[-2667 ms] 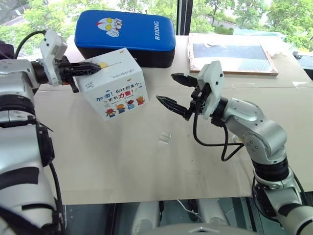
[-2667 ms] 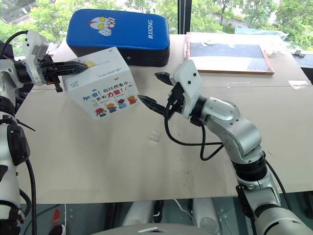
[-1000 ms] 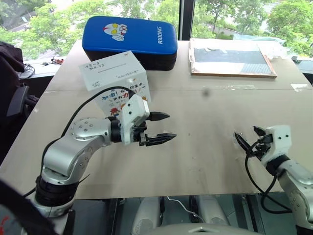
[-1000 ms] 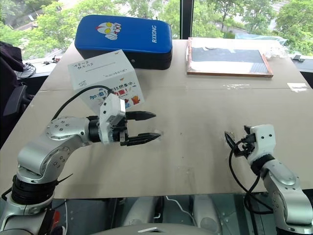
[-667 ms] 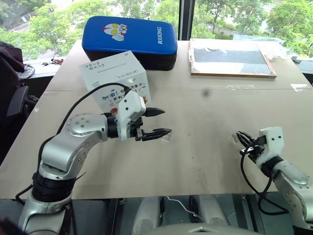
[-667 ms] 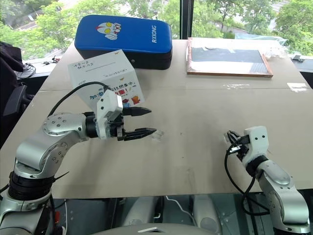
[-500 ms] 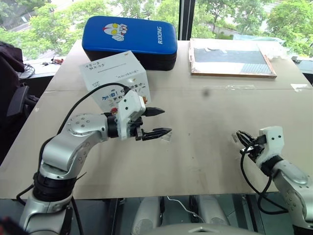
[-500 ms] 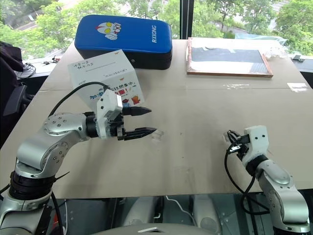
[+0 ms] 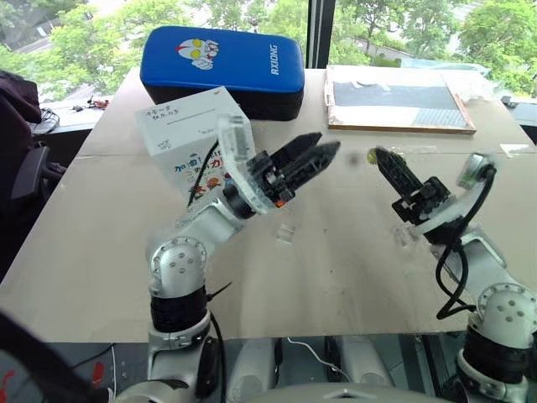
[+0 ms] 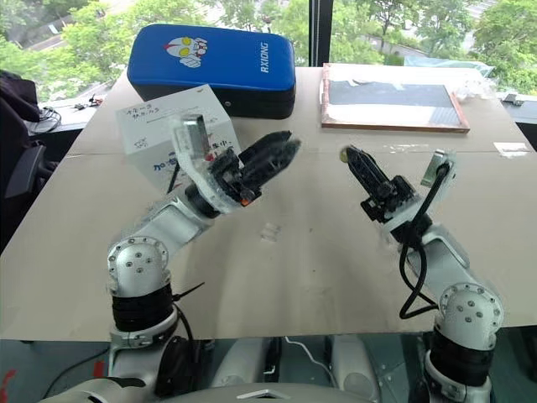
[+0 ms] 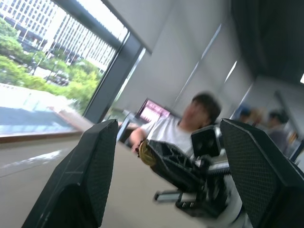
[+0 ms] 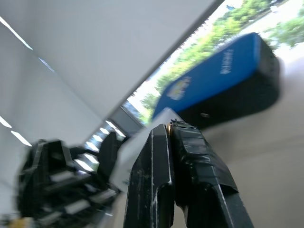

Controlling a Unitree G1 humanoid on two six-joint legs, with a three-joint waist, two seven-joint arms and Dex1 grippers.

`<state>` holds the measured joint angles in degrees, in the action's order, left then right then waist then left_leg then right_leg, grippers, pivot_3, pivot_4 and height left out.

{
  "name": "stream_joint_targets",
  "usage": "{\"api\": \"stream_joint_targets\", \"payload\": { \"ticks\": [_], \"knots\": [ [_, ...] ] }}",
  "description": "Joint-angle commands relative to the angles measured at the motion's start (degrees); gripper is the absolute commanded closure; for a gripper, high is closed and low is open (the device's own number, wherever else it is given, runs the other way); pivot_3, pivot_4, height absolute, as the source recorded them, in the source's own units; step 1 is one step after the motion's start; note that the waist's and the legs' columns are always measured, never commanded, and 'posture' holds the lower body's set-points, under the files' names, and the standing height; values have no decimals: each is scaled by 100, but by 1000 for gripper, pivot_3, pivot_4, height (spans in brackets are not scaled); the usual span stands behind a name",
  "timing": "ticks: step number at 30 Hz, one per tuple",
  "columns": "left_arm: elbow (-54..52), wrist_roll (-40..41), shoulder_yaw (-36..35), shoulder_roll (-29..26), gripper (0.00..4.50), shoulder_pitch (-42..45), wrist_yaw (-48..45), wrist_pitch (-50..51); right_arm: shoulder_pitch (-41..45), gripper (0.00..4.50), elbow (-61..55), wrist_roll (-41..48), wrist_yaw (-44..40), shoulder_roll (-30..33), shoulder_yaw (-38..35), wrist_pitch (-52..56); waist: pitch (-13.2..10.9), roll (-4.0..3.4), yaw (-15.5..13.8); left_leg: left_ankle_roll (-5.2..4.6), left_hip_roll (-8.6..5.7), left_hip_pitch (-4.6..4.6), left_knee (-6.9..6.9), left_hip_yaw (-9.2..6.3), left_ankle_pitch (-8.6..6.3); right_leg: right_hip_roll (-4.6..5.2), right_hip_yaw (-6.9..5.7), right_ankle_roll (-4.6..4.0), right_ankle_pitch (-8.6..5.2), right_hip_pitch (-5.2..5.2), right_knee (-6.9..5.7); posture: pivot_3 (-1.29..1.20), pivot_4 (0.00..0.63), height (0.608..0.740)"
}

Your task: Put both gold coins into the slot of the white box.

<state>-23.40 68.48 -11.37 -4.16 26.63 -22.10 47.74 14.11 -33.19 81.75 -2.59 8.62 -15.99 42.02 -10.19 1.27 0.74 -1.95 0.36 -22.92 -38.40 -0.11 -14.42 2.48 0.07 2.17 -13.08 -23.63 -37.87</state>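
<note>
Coin: one gold coin (image 9: 372, 156) is pinched at the tip of the right gripper (image 9: 379, 158), lifted above the middle of the table (image 9: 336, 260); the left wrist view shows it as a gold disc (image 11: 146, 154) at the fingertips.
Second coin: I cannot find it on the table or on the box.
Box: the white box (image 9: 197, 138) stands on the far left of the table, slot (image 9: 191, 117) on top, nothing in the cut.
Right gripper: clenched on the coin, pointing up and left, well right of the box.
Left gripper: the left gripper (image 9: 312, 154) is released and empty, raised between box and right gripper.
Progress: judged, one coin is picked up but not yet at the slot; carrying and dropping remain, and the other coin's fate is unclear.
Surroundings: blue case (image 9: 222, 65) behind the box; clear plastic bit (image 9: 286, 234) near the middle.
</note>
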Motion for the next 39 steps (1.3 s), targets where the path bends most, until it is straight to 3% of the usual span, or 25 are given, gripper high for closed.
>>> {"api": "stream_joint_targets", "payload": {
  "ticks": [1,9,12,14,25,28,30,38,39],
  "knots": [
    [2,1098,-280,301,1027,-9,692,-265,233,4458,-175,901,306,-40,176,-273,0,0,-1,0,0,0,0,0,0,0,0,0,0,0,0,0,150,740],
    [-75,2161,66,238,1027,-152,1195,-194,502,4458,-233,1264,434,-15,772,-468,0,0,-6,-1,-8,0,0,6,0,-2,-15,-1,0,1,5,0,150,740],
    [-74,2373,212,110,1732,-178,1252,-174,560,4500,-225,1182,397,-13,956,-534,0,0,-4,-1,-8,0,0,3,0,-2,-17,-1,-1,1,5,0,150,740],
    [-50,2459,282,40,2621,-197,1279,-193,578,4500,-218,1156,382,-11,1034,-590,0,0,-3,-1,-7,0,0,3,0,-3,-17,-2,-1,1,5,0,150,740],
    [17,2651,490,-186,2621,-295,1150,-289,666,4500,-226,1119,308,48,1252,-800,0,0,-4,-1,-7,-1,1,4,0,-3,-17,-3,-2,1,11,0,150,740],
    [8,2680,525,-226,3474,-330,1109,-313,683,4500,-230,1139,310,73,1289,-836,0,0,-4,-1,-7,-2,2,4,0,-3,-17,-3,-2,1,13,0,150,740],
    [4,2703,551,-254,4367,-352,1067,-321,698,4500,-232,1146,301,90,1315,-837,0,0,-3,-1,-7,-2,3,4,0,-3,-17,-3,-2,1,14,0,150,740],
    [32,2474,601,-471,4467,-332,882,-345,705,4500,-167,1081,485,21,1429,-946,0,0,-5,-1,-6,-4,6,3,0,-3,-18,-4,-3,1,20,0,150,740],
    [120,2368,570,-586,4490,-282,790,-310,711,4198,-130,968,533,28,1429,-969,0,0,-3,-1,-6,-4,6,3,0,-3,-18,-3,-3,1,21,0,150,740]
  ]
}}
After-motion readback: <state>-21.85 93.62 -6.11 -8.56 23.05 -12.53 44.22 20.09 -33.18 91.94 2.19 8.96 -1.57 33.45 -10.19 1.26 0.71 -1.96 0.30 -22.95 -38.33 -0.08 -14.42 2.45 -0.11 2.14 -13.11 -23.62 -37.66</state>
